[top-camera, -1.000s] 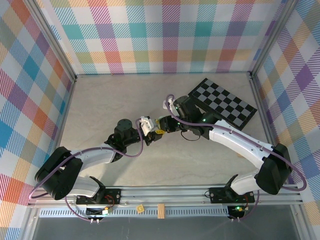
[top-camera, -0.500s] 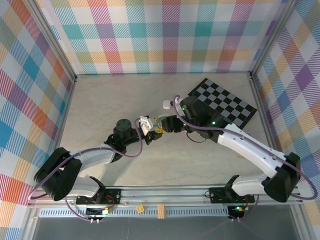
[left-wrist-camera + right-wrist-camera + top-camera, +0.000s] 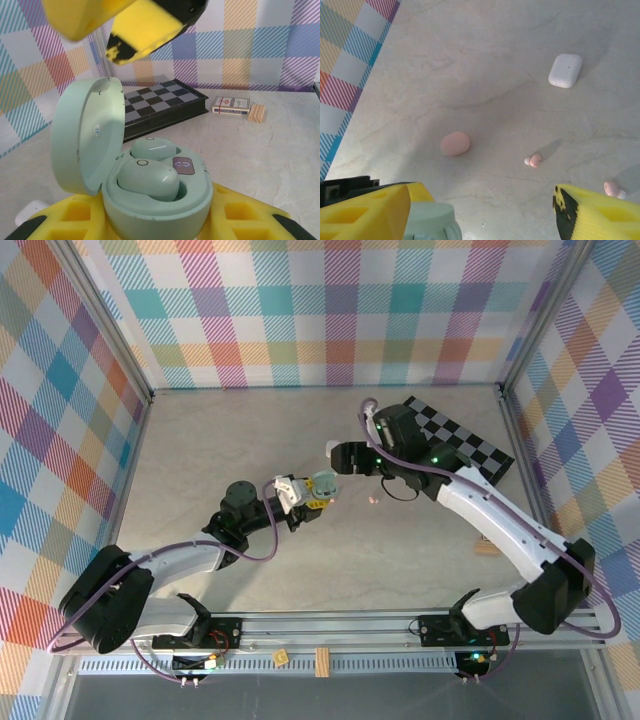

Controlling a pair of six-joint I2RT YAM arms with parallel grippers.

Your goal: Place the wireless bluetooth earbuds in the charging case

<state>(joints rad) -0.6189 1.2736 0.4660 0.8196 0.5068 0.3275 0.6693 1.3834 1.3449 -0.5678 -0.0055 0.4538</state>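
Start at the table (image 3: 200, 440), a pale marbled surface walled by plaid panels (image 3: 320, 310). Locate the board (image 3: 470, 445), chequered black and grey, lying flat at 2 o'clock from table centre.

Find the left gripper (image 3: 306, 496) near table centre, pointing toward 2 o'clock. Read its jaws as closed on the mint case (image 3: 155, 200), pinching the lower shell between yellow pads (image 3: 250, 220). Find the right gripper (image 3: 336, 454) at 1 o'clock of that case, just beside it and not touching. Read its jaws as spread wide; confirm in the right wrist view by the yellow fingers (image 3: 365, 210) at 7 and 5 o'clock of the picture.

In the left wrist view, locate the card box (image 3: 231, 104) at 3 o'clock of the board, lying flat, and the block (image 3: 256, 113) touching or just beside its 4 o'clock corner.

Inspect the mint case: held upright, lid (image 3: 87, 135) swung open toward 9 o'clock. Note two mint buds (image 3: 147, 177) seated in its wells, one at 12 o'clock of the other.

In the right wrist view, locate the white case (image 3: 565, 70), shut, at 1 o'clock, and the pink case (image 3: 455, 143), shut, well apart at 7 o'clock of it. Find one pink bud (image 3: 535, 160) loose on the table at 3 o'clock of the pink case, and a second pink bud (image 3: 611, 188) at 4 o'clock of the first.
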